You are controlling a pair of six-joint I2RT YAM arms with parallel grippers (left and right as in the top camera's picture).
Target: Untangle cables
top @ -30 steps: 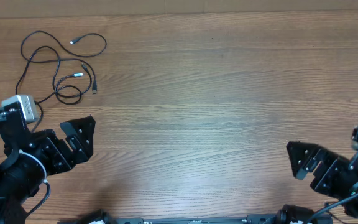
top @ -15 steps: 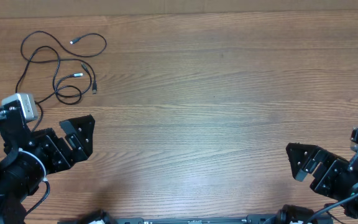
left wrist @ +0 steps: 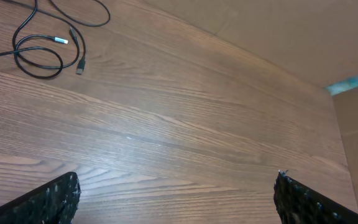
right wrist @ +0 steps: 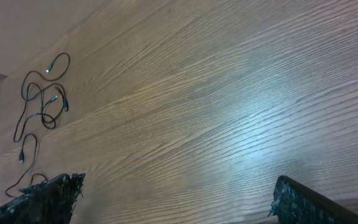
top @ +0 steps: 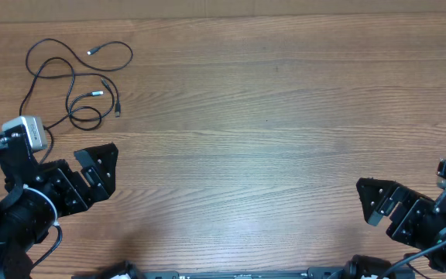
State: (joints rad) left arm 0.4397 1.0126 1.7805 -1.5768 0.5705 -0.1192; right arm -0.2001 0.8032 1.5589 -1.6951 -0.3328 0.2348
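The cables (top: 73,75) lie as thin black loose loops at the far left of the wooden table (top: 269,116), with a silver-tipped plug (top: 95,93) among them. They also show as cables (left wrist: 59,40) at the top left of the left wrist view and as cables (right wrist: 47,70) at the far left of the right wrist view. My left gripper (top: 108,172) hovers near the front left, open and empty, a short way in front of the loops. In its own view the left gripper (left wrist: 176,186) stands wide over bare wood. My right gripper (top: 364,201) is at the front right, open and empty, far from the cables; from the wrist the right gripper (right wrist: 179,186) shows only wood between its fingers.
The table's far edge (top: 223,17) runs along the top, with a beige wall behind. A grey camera block (top: 28,133) sits on the left arm, close to the nearest cable loop. The arm bases (top: 238,274) line the near edge.
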